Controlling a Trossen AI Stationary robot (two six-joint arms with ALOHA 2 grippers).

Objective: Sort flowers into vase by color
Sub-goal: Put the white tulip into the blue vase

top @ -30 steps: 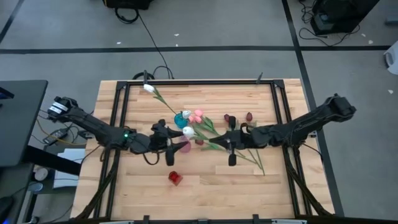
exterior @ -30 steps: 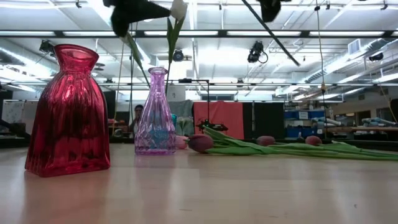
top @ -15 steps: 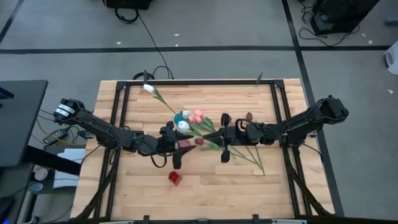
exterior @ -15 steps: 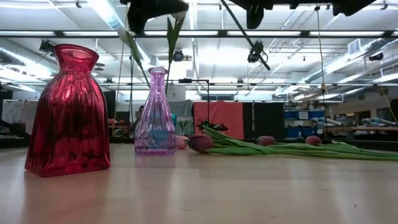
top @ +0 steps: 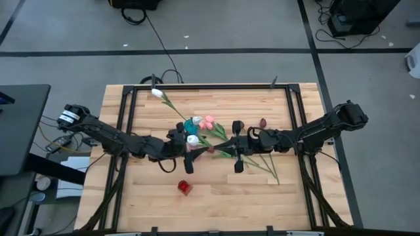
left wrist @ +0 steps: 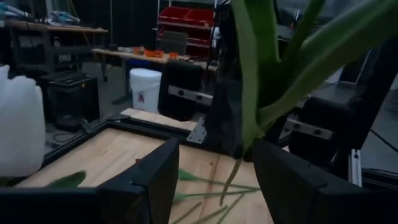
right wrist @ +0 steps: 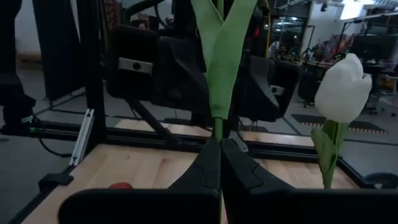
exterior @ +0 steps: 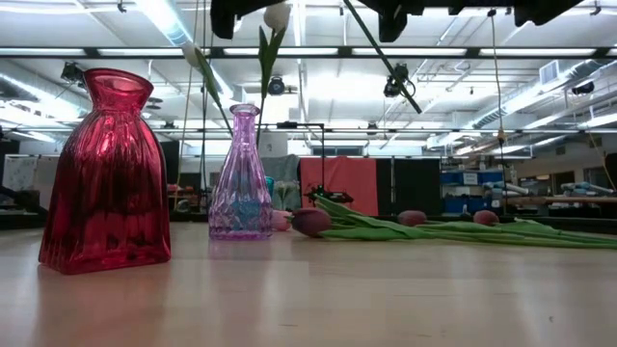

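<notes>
My right gripper (right wrist: 219, 158) is shut on a flower's green stem above mid-table (top: 222, 145); the head of this flower is out of frame. Facing it, my left gripper (left wrist: 214, 180) (top: 197, 145) is open, its fingers on either side of that flower's leaves (left wrist: 249, 93) without touching them. A white tulip head (right wrist: 342, 87) (exterior: 277, 14) stands in the air just beyond the left fingers, its stem running down toward the purple vase (exterior: 241, 173); what bears it I cannot tell. The red vase (exterior: 106, 173) stands nearer the front edge. My right gripper pinches the green stem (right wrist: 217, 127) between its two fingers, just below the point where two leaves fork. The fingers come level from the table's right and lie across the stem. The flower is upright and clear of the table, leaves above the fingers.
A teal vase (top: 192, 123) and pink tulip heads (top: 209, 121) sit just beyond the grippers. Maroon tulips (exterior: 310, 222) with long stems lie on the table below and to the right. Another white tulip (top: 157, 93) leans out of the teal vase toward the back left.
My left gripper has moved toward the table's right and my right gripper, carrying its flower, toward the left. They now stand fingertip to fingertip, the leaves between the open left fingers. The right gripper has been still for the last half second.
</notes>
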